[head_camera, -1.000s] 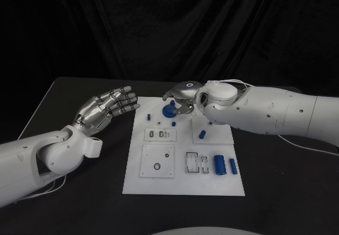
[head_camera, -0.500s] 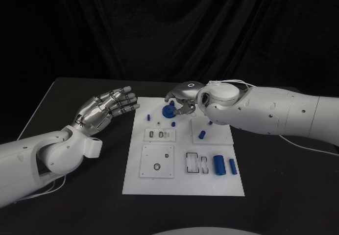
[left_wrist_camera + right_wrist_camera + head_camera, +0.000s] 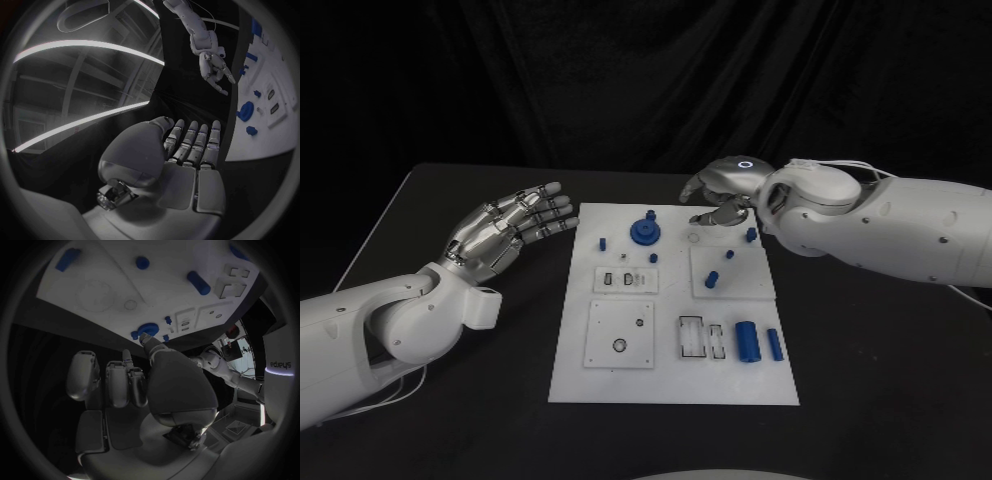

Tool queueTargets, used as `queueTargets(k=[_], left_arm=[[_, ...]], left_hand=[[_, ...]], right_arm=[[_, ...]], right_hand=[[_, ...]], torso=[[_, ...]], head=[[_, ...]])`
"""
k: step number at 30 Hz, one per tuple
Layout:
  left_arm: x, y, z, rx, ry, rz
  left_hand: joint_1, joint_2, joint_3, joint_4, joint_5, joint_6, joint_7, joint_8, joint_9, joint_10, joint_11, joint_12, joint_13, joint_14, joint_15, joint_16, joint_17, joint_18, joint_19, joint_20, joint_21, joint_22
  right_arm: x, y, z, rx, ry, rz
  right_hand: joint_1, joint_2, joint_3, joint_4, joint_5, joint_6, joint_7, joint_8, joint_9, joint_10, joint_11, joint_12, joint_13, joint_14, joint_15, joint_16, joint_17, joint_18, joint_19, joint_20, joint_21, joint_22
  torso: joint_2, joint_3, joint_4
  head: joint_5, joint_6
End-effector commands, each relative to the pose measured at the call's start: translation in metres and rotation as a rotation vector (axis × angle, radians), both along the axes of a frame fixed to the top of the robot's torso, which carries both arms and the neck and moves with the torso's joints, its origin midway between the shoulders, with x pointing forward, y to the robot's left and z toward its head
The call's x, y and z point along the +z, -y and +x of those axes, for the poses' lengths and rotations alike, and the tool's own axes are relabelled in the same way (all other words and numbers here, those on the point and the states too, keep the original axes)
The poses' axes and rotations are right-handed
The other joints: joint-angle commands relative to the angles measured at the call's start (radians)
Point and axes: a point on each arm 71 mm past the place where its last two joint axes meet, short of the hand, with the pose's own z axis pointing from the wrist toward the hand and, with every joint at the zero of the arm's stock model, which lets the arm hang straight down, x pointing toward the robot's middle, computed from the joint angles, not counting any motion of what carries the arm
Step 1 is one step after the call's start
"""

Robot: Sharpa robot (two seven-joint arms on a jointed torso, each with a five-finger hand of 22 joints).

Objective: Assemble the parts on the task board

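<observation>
- The task board (image 3: 675,385) lies flat in the middle of the black table (image 3: 459,400), long side running away from the robot.
- Over at the far right corner of the board hangs the right hand (image 3: 721,195), fingers curled in, nothing held; the right wrist view shows those fingers (image 3: 119,382) folded over the palm with nothing between them.
- The round blue part (image 3: 645,230) stands on the far end of the board, left of that hand and apart from it.
- A small blue peg (image 3: 603,240) sits just left of the round part, near the board's left edge.
- Near the right side of the board, a fat blue cylinder (image 3: 747,338) and a thinner blue rod (image 3: 776,341) lie side by side.
- The left hand (image 3: 514,225) hovers off the board's left edge, fingers straight and holding nothing.
- From the left wrist view, the fingers (image 3: 190,145) stretch straight out toward the board.
</observation>
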Motion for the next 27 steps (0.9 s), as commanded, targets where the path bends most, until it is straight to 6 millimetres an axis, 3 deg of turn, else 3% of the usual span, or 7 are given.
queueTargets(k=[1, 6, 14, 16, 19, 24, 27], left_arm=[[0.006, 0.0, -0.001, 0.016, 0.071, -0.065], [0.006, 0.0, -0.002, 0.017, 0.069, -0.063], [0.006, 0.001, -0.002, 0.013, 0.068, -0.064], [0.006, 0.001, -0.002, 0.014, 0.068, -0.064], [0.005, 0.0, -0.001, 0.013, 0.067, -0.063], [0.005, 0.0, -0.001, 0.014, 0.065, -0.063], [0.004, -0.001, -0.001, 0.015, 0.064, -0.061]], left_hand=[[-0.007, 0.001, 0.002, 0.0, 0.0, 0.001, 0.005, 0.001, 0.001, 0.006, -0.002, 0.001, 0.001, 0.003, 0.002, 0.003, 0.001, -0.016, -0.007, 0.0, -0.006, -0.001], [-0.007, 0.0, 0.004, 0.0, 0.0, 0.004, 0.005, 0.002, 0.002, 0.007, -0.002, 0.002, 0.001, 0.004, 0.002, 0.005, 0.002, -0.016, -0.006, 0.0, -0.006, -0.001], [-0.007, 0.0, 0.004, 0.0, 0.0, 0.004, 0.005, 0.002, 0.002, 0.007, -0.002, 0.002, 0.001, 0.004, 0.002, 0.005, 0.002, -0.016, -0.006, 0.0, -0.006, -0.001], [-0.008, 0.0, 0.006, 0.0, 0.0, 0.005, 0.005, 0.002, 0.002, 0.008, -0.002, 0.002, 0.002, 0.006, 0.002, 0.006, 0.002, -0.017, -0.007, 0.0, -0.006, -0.002], [-0.008, 0.0, 0.006, 0.0, 0.0, 0.005, 0.005, 0.002, 0.002, 0.008, -0.002, 0.002, 0.002, 0.006, 0.002, 0.006, 0.002, -0.017, -0.007, 0.0, -0.006, -0.002], [-0.009, -0.001, 0.007, 0.0, 0.0, 0.004, 0.005, 0.002, 0.002, 0.008, -0.002, 0.002, 0.002, 0.006, 0.002, 0.007, 0.002, -0.017, -0.007, 0.0, -0.006, -0.002], [-0.009, -0.001, 0.007, 0.0, 0.0, 0.004, 0.005, 0.002, 0.002, 0.008, -0.002, 0.002, 0.002, 0.006, 0.002, 0.007, 0.002, -0.017, -0.007, 0.0, -0.006, -0.002]], right_arm=[[0.007, 0.018, -0.006, -0.029, 0.03, 0.067], [0.007, 0.057, -0.015, -0.089, -0.004, 0.115], [-0.012, 0.103, -0.029, -0.17, -0.025, 0.144], [-0.018, 0.11, -0.031, -0.185, -0.029, 0.14], [-0.026, 0.118, -0.034, -0.202, -0.036, 0.135], [-0.036, 0.123, -0.036, -0.22, -0.056, 0.125], [-0.041, 0.125, -0.036, -0.228, -0.067, 0.12]], right_hand=[[-0.008, -0.001, -0.001, 0.009, -0.009, 0.008, 0.0, 0.002, -0.002, 0.073, 0.002, 0.005, 0.233, 0.056, -0.003, 0.006, 0.129, 0.0, 0.007, 0.0, 0.007, 0.043], [0.012, 0.012, 0.001, 0.021, -0.016, 0.081, -0.001, 0.02, -0.004, 0.055, 0.0, -0.005, 0.215, 0.054, -0.004, 0.0, 0.125, -0.001, 0.01, -0.002, 0.011, 0.051], [0.016, 0.009, 0.0, 0.028, -0.021, 0.084, -0.003, 0.012, -0.011, 0.022, -0.001, -0.024, 0.182, 0.049, -0.005, -0.014, 0.115, 0.0, 0.006, -0.002, 0.005, 0.049], [0.016, 0.002, -0.008, 0.043, -0.04, 0.079, -0.007, -0.003, -0.022, 0.001, -0.004, -0.038, 0.159, 0.044, -0.007, -0.027, 0.104, 0.002, 0.0, -0.003, -0.007, 0.044], [0.015, -0.002, -0.016, 0.056, -0.063, 0.079, -0.008, -0.011, -0.028, 0.001, -0.005, -0.04, 0.157, 0.044, -0.008, -0.03, 0.103, 0.002, 0.0, -0.004, -0.009, 0.045], [0.013, -0.011, -0.035, 0.077, -0.104, 0.073, -0.004, -0.026, -0.038, -0.006, -0.002, -0.046, 0.148, 0.041, -0.006, -0.04, 0.096, 0.004, -0.003, -0.003, -0.018, 0.043], [0.015, -0.013, -0.041, 0.084, -0.118, 0.071, -0.003, -0.031, -0.043, -0.007, -0.001, -0.048, 0.146, 0.041, -0.005, -0.043, 0.093, 0.004, -0.003, -0.003, -0.021, 0.043]], torso=[[-0.001, 0.0004, -0.0039], [-0.001, -0.0017, -0.0062], [-0.003, -0.0032, -0.0021], [-0.002, -0.0039, 0.0009], [-0.002, -0.002, -0.0081], [-0.002, -0.0022, -0.0026], [-0.002, -0.0021, -0.0048]], head=[[-0.004, 0.0], [-0.008, 0.003], [-0.021, -0.001], [-0.023, -0.001], [-0.014, -0.001], [-0.017, -0.004], [-0.016, -0.007]])
